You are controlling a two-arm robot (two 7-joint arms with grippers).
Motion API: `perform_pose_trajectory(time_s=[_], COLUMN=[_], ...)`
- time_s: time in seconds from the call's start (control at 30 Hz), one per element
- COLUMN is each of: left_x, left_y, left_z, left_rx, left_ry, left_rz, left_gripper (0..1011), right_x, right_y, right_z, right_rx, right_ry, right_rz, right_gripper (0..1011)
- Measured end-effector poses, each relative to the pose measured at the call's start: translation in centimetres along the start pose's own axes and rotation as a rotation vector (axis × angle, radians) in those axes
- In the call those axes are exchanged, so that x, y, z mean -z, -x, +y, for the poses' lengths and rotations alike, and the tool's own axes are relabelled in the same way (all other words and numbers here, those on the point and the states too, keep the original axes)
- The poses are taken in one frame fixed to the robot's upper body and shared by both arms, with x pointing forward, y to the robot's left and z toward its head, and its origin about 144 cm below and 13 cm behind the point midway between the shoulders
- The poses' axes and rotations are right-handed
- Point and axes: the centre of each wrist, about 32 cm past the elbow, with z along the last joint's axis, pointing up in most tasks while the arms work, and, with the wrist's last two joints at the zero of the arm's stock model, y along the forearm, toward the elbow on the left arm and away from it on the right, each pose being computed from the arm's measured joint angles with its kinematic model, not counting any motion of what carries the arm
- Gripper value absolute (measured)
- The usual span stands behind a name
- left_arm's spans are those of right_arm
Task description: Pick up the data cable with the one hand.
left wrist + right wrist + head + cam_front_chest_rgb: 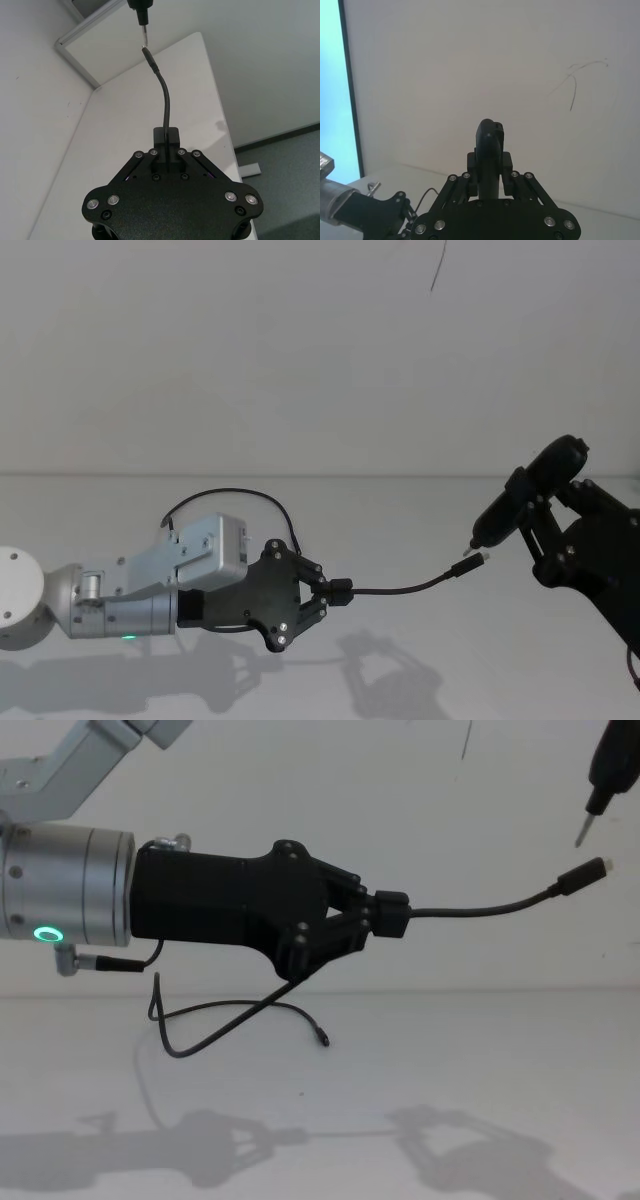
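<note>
My left gripper point(340, 592) point(390, 915) point(166, 137), black with a silver wrist and a glowing green ring, is shut on the data cable point(410, 588) point(480, 908) point(166, 100) above the white table. A stretch of the black cord arcs out rightward to a silver-tipped plug point(472, 564) point(590, 872). The rest of the cord point(230, 1025) droops in loops under the gripper, ending in a small black plug point(324, 1040). My right gripper point(525, 505) point(490, 167) hangs at the right, shut on a dark rod whose thin metal tip point(476, 536) point(585, 825) is just above the silver-tipped plug.
The white table point(400, 520) point(450, 1070) stretches under both arms to a plain white wall. A short black lead with a silver plug point(75, 960) sits at the left wrist. Shadows of both grippers fall on the tabletop.
</note>
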Motion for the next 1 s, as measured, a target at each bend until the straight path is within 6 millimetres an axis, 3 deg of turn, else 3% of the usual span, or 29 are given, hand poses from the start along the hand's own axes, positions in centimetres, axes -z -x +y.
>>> perform_pose_trajectory(time_s=[1.0], left_x=[0.0], left_y=[0.0], left_z=[0.0], left_rx=[0.0], left_ry=[0.0], left_rz=[0.0], left_gripper=[37], right_x=[0.32], right_y=[0.22], right_z=[0.57], right_rx=[0.101], right_ry=[0.023], right_rz=[-0.029], right_gripper=[263])
